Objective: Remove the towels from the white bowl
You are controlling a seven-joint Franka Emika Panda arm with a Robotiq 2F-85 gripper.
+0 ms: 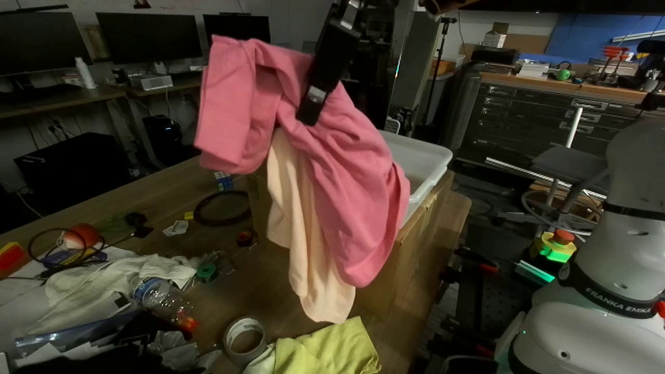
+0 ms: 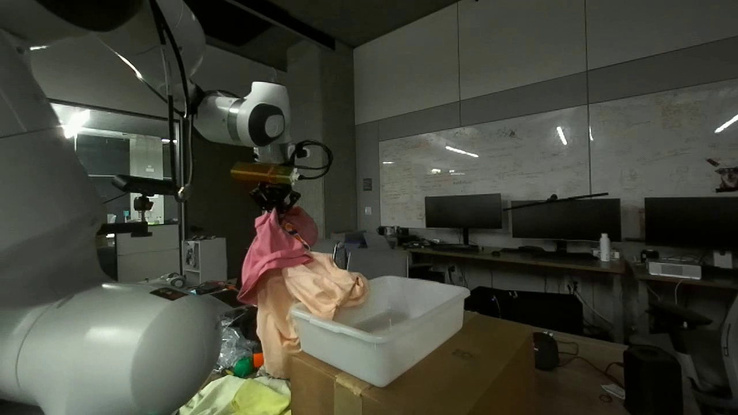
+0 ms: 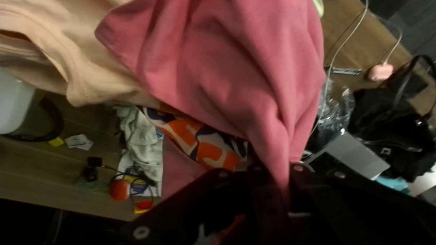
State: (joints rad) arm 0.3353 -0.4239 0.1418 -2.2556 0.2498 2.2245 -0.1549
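1 loosely bunched rose-pink cloth (image 1: 358, 192) hangs in an exterior view from the black gripper (image 1: 310, 113), with a peach-coloured cloth (image 1: 306, 244) trailing below it, both above a wooden table (image 1: 176, 197). Behind them, a white rectangular plastic tub (image 1: 423, 158) rests on a brown cardboard box (image 1: 395, 270). On the tabletop lie a bright yellow cloth (image 1: 332, 348), a grey roll of tape (image 1: 244, 323) just beside it, a clear plastic bottle (image 1: 163, 298) on its side and a crumpled off-white cloth (image 1: 104, 283). 3 flat black monitors (image 1: 149, 36) stand at the rear, and a yellow box with a red button (image 1: 553, 252) is near the white robot arm (image 1: 597, 337).

In an exterior view, an amber-coloured block (image 2: 262, 173) sits just above the gripper. The rose-pink cloth drops from the jaws, and the peach-coloured cloth crosses the tub's rim on the side nearest the arm's base: a lobe shows over the opening, the rest hangs down outside. Whether it touches the rim, I cannot tell.

In the wrist view, the jaws are clenched on a fold of the rose-pink cloth, which runs between the dark fingers (image 3: 262, 190). A patterned strip of fabric (image 3: 197, 139) in orange, navy and cream shows beside it; whether that is gripped too, I cannot tell. The peach-coloured cloth spreads partly under the pink, and 1 corner of the tub appears at the left edge.
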